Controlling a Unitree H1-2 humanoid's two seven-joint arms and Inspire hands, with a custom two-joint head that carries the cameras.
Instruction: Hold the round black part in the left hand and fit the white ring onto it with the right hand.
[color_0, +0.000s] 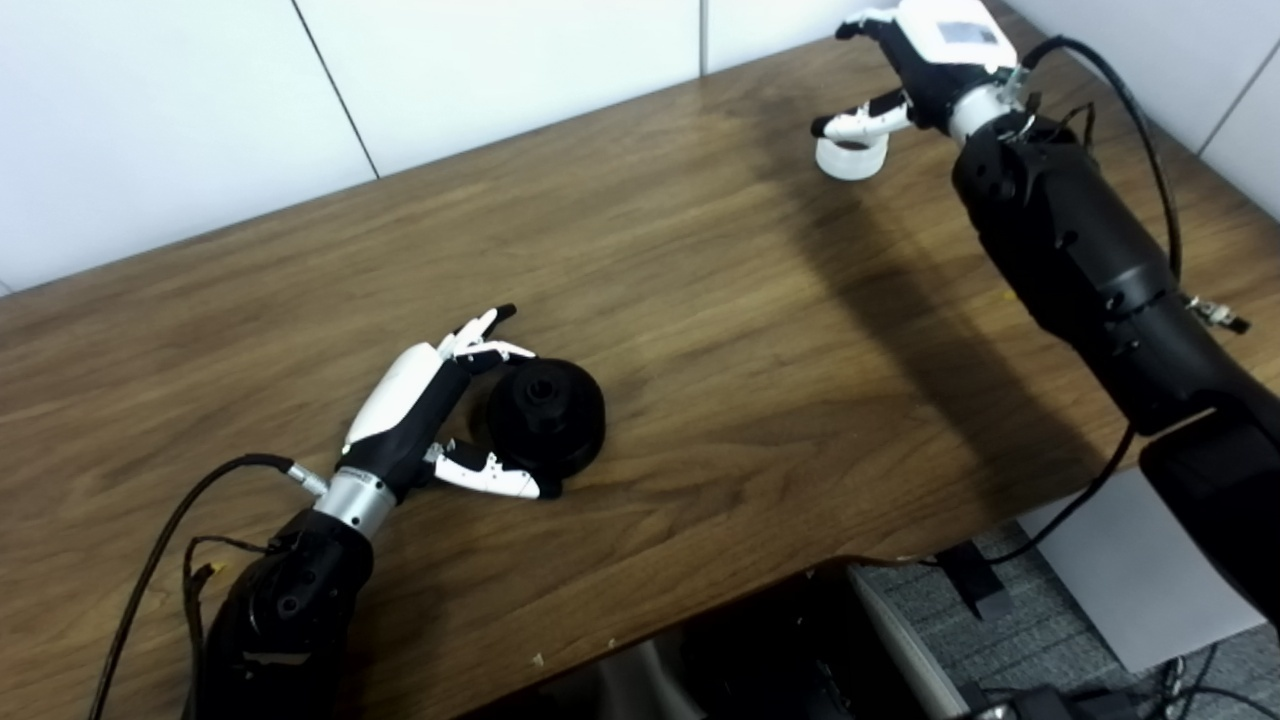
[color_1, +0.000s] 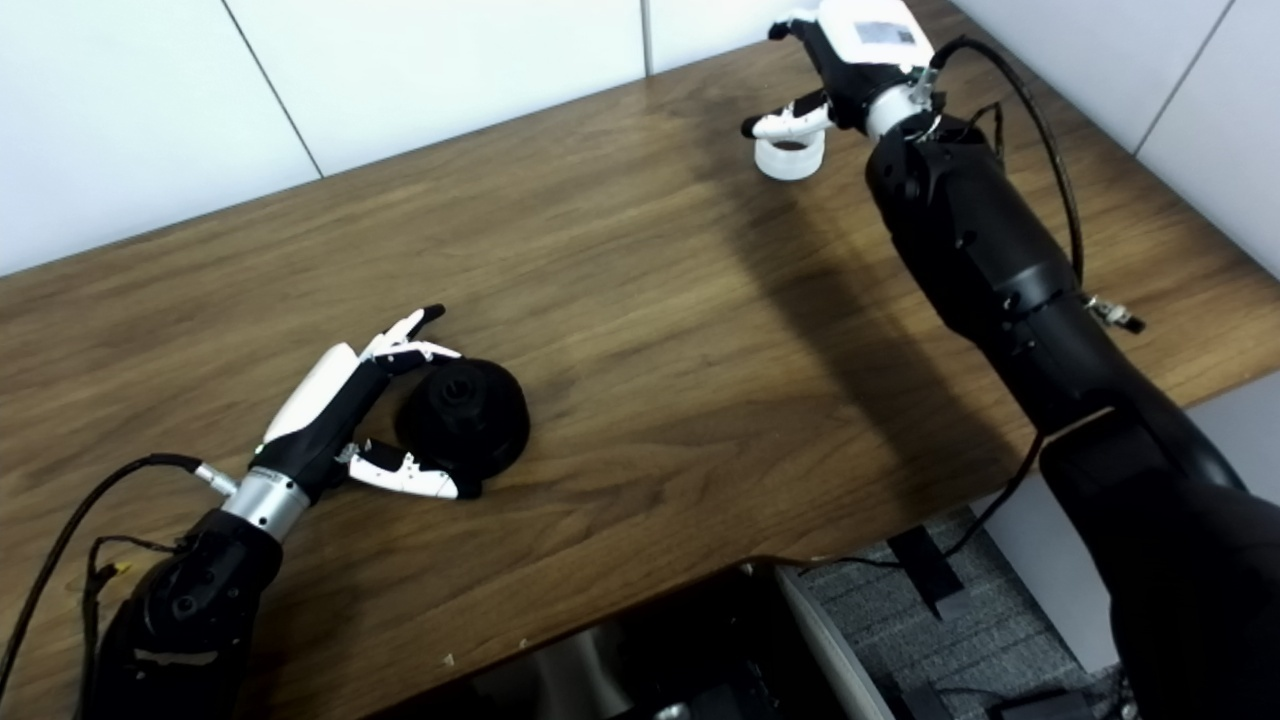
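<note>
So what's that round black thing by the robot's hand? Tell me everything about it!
The round black part is a chunky disc, matte like plastic or rubber, with a raised hub and a small hole in its middle. It lies flat on the wooden table, near the front edge. The left hand is open around its left side, with the fingers above it and the thumb below, right against its rim.

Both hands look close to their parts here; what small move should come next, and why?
Probably lower the right hand to the white ring. The left hand is open, cupping the black part, which sits on the table. The right hand is above the white ring at the far edge; its grasp is still open.
</note>
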